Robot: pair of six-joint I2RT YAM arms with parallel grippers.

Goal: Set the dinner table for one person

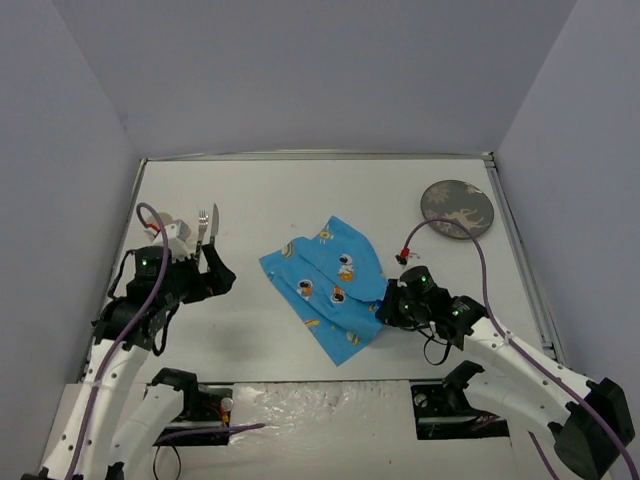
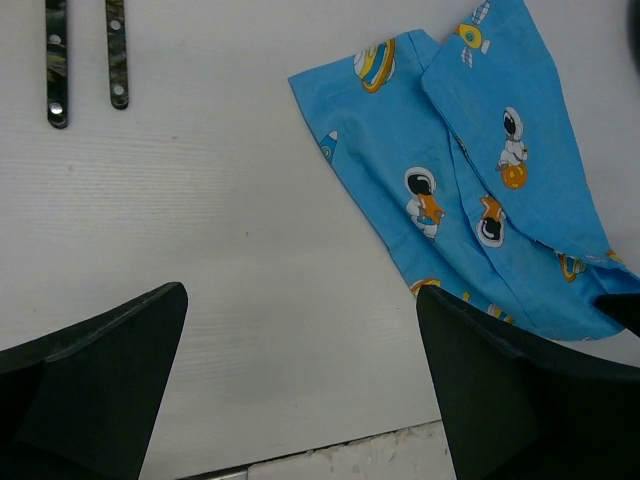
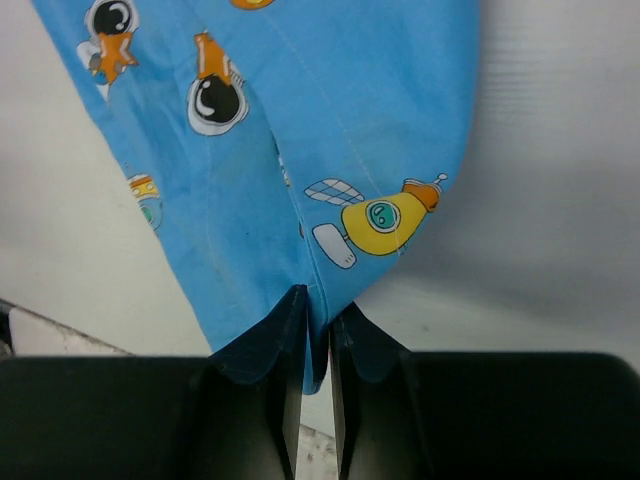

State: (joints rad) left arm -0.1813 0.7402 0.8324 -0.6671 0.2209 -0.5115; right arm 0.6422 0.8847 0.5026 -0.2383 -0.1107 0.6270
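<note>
On the white dinner table (image 1: 300,190) a crumpled, folded blue space-print placemat (image 1: 325,285) lies in the middle. My right gripper (image 1: 385,310) sits at its near right corner. In the right wrist view the fingers (image 3: 318,310) pinch the placemat's (image 3: 300,150) hem, with cloth filling the narrow slit between them. My left gripper (image 1: 207,275) hovers over bare table to the left of the placemat. Its jaws (image 2: 300,292) stand wide apart with nothing between them. The placemat (image 2: 480,200) lies to the right of the left gripper.
A fork (image 1: 202,225) and a knife (image 1: 214,222) lie side by side at the far left, their dark handles (image 2: 56,60) showing in the left wrist view. A dark patterned plate (image 1: 457,208) sits at the far right near the table's metal rim (image 1: 515,240).
</note>
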